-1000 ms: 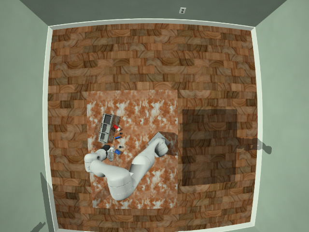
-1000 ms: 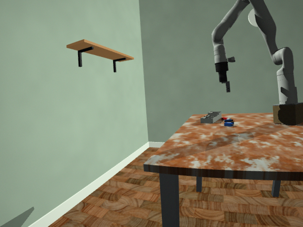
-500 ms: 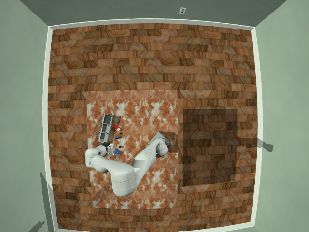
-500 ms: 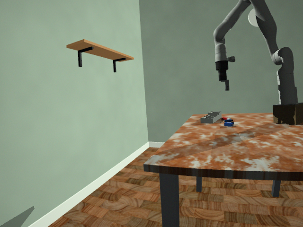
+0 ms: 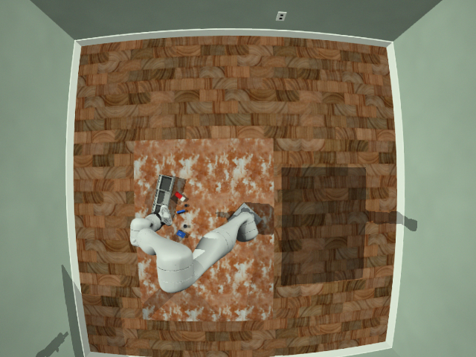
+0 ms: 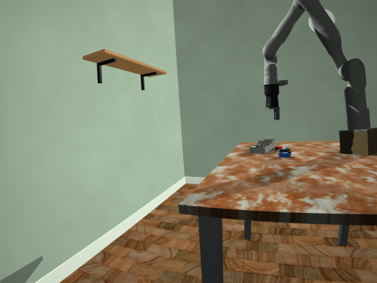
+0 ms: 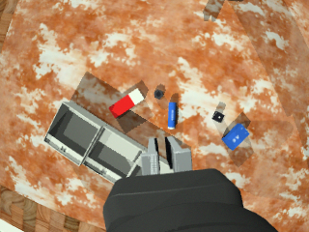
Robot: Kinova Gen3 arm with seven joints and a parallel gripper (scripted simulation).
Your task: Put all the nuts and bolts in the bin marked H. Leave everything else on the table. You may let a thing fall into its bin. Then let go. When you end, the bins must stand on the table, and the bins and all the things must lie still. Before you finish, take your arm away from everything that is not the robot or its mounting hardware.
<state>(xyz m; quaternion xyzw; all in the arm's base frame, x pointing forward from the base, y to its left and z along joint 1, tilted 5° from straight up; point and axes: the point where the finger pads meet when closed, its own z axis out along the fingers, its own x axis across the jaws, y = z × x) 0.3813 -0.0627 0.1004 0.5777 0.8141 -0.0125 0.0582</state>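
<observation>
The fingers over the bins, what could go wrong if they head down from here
The fingers hang above the bins, so lowering straight down might bump a rim. The blue cylinder lies near the small dark piece, so a grab there could nudge it.

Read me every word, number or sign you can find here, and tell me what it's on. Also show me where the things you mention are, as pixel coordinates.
"9V", apparently, slightly blurred: on the blue block (image 5: 181, 233) (image 6: 284, 154) (image 7: 236, 137).
Too small to read: white print on the blue cylinder (image 5: 180, 211) (image 7: 172, 115).
Too small to read: marks on the walls of the grey bins (image 5: 165, 175) (image 6: 257, 150) (image 7: 92, 145).
I can make out no other text.
</observation>
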